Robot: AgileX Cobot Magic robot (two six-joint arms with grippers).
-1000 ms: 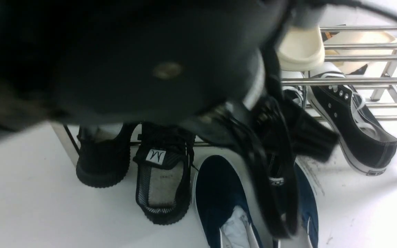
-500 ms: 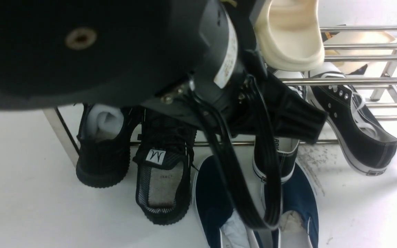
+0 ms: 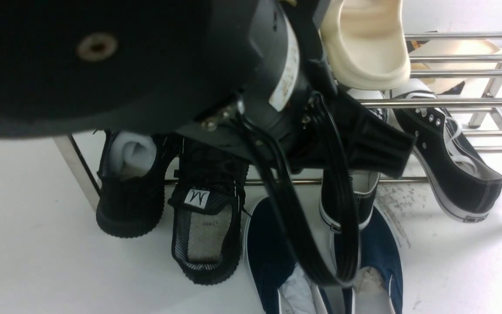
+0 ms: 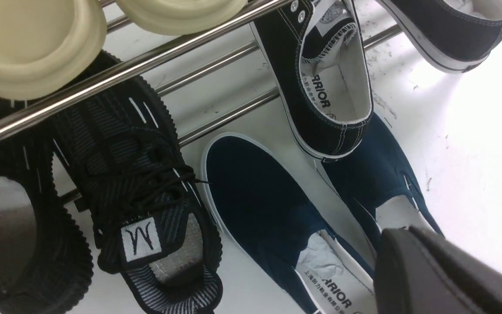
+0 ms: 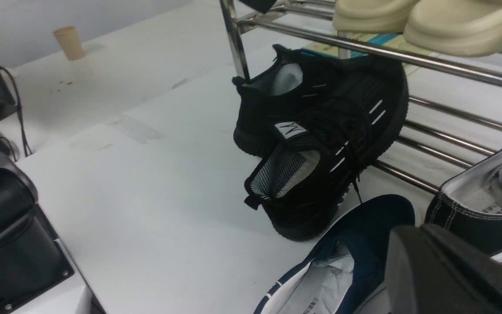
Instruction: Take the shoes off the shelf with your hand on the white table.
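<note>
The navy-blue canvas slip-on shoes [image 3: 273, 248] lay on the white desk [image 3: 37, 244], before the shiny steel-tube shelf [image 3: 464, 103], right of black knit sneakers [image 3: 203, 235]; cream foam slippers [image 3: 364, 48] sat on its top tier.

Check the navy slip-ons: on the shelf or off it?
Off. Both navy slip-ons lie flat on the white table, in front of the shelf; the heel of a black sneaker overhangs one toe.

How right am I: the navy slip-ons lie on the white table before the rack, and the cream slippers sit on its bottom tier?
One slip: the cream slippers sit on the top tier of the rack, as the right wrist view shows. The navy slip-ons do lie on the white table.
</note>
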